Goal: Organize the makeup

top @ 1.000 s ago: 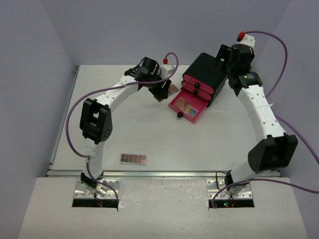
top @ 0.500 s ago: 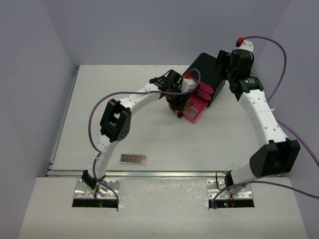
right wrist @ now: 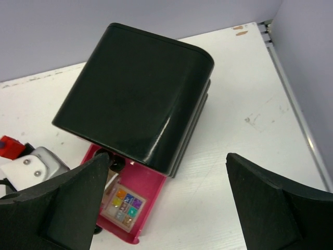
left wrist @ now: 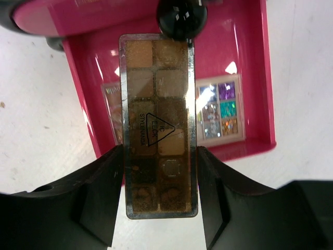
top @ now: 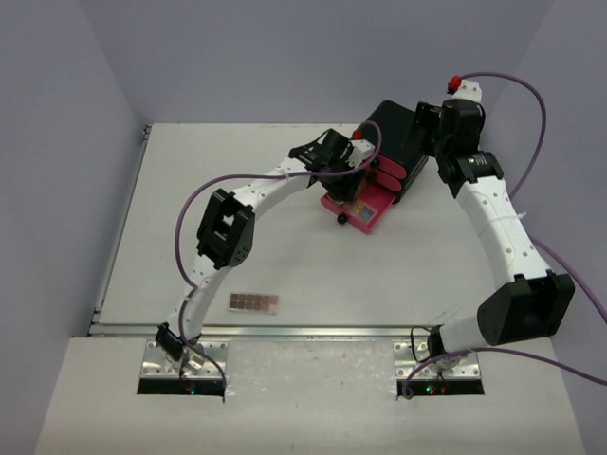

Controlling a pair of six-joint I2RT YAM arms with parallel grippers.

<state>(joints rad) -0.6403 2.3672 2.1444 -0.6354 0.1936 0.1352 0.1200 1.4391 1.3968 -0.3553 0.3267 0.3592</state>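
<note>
Left jaws: gripping your brown palette [left wrist: 157, 125]
Right jaws: open
Risk: tilted release could snag pink drawer [left wrist: 93, 67] rim

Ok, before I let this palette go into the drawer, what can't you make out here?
- Left wrist view: the held brown eyeshadow palette covers the pink drawer's middle; a flat item beneath shows only an edge.
- Top view: the left arm hides that palette and the drawer's back.
- Right wrist view: a finger cuts off the drawer's left side.
- Black box: shut drawers' contents hidden everywhere.
- Top view: the loose palette on the table is too small for shades.
</note>
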